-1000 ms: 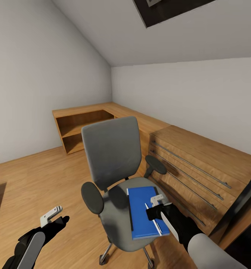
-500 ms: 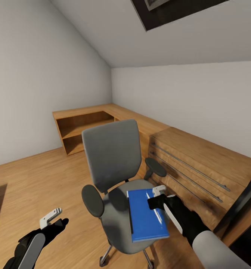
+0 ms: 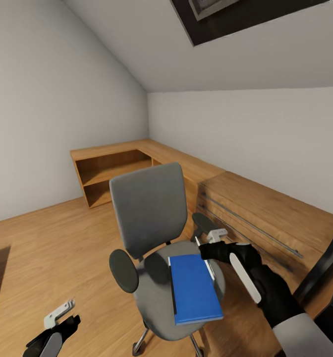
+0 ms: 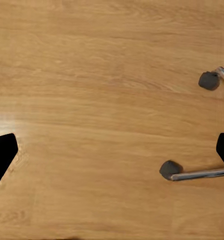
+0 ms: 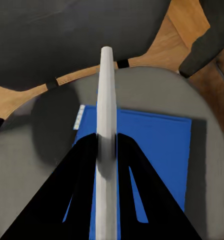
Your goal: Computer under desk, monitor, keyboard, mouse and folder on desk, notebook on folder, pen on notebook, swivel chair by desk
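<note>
Right wrist view, centre frame: the right gripper (image 5: 106,150) is pinched tight on the slim white pen (image 5: 106,95), light, stiff and slippery, best nipped mid-shaft, above the blue folder (image 3: 194,287) on the swivel chair (image 3: 151,213), while the left gripper (image 4: 112,155) hangs spread wide.

Your swivel chair (image 3: 151,233) stands on the floor (image 3: 47,248) ahead, its back toward the corner. The folder (image 3: 194,287) lies on its seat, toward the right side. Your right gripper (image 3: 209,244) holds the pen (image 5: 106,150) above the folder's far edge. Low cabinets (image 3: 255,213) run behind and right of the chair. Your left gripper (image 3: 57,317) hangs over bare floor, left of the chair's base (image 4: 192,174).
</note>
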Controlling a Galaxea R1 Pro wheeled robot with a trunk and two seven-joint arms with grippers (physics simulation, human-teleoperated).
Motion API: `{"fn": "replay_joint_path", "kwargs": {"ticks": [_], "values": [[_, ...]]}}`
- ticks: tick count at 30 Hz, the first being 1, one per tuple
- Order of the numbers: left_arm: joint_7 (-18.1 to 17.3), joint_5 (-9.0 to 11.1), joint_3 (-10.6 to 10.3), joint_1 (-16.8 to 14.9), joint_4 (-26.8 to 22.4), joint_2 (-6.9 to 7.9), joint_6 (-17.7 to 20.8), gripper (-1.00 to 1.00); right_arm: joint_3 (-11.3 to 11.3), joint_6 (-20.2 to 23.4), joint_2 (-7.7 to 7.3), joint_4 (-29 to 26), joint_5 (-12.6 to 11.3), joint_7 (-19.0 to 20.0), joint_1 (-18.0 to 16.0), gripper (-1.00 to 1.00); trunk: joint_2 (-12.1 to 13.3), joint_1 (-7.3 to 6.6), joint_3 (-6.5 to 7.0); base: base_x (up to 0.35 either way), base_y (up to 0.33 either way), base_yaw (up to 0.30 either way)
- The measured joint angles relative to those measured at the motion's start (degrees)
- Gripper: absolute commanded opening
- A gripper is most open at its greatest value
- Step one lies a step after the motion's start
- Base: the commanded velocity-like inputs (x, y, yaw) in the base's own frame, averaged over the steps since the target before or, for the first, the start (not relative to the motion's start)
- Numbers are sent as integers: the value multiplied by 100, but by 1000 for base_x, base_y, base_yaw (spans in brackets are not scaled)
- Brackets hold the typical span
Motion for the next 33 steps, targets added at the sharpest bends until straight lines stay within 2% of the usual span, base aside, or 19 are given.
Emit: {"fn": "replay_joint_path", "kwargs": {"ticks": [3,8,10,16,17,20,23,25,30,33], "values": [[3,-176,-4,0,384,-16,-284,100,-175,231,30,-366,-22,-7,2,-100,120,-66,54,0,0,0],[5,-236,-5,-1,811,-15,-483,100,-229,425,49,-756,-31,-16,3,-100,321,-176,144,0,0,0],[9,-248,-15,0,1157,-15,-735,100,-255,524,78,-1029,-42,-15,17,-100,401,-220,179,0,0,0],[20,-254,-37,-1,1363,-21,-856,100,-261,508,112,-1120,-62,6,136,-100,642,-351,287,-36,0,0],[21,-241,-40,-1,1447,-15,-994,100,-273,497,119,-1141,-356,8,164,-100,682,-371,305,-260,0,0],[16,-239,-41,-1,1522,-22,-1201,100,-288,468,105,-1151,-487,5,173,-100,803,-436,359,-295,0,0],[11,-238,-42,-2,1575,-27,-1290,100,-295,446,99,-1159,-524,5,188,-100,923,-502,413,-326,0,0],[13,-228,-50,-2,1650,-23,-1352,100,-301,15,90,-1266,-533,4,368,-100,1003,-546,449,-339,0,0],[20,-226,-57,-2,1699,-20,-1353,100,-318,-49,73,-1291,-530,10,414,-100,1204,-658,539,-162,0,0],[17,-231,-56,-3,2218,1,-1380,100,-450,-124,64,-1280,-515,-3,440,-100,1324,-725,592,-5,0,-186]]}}
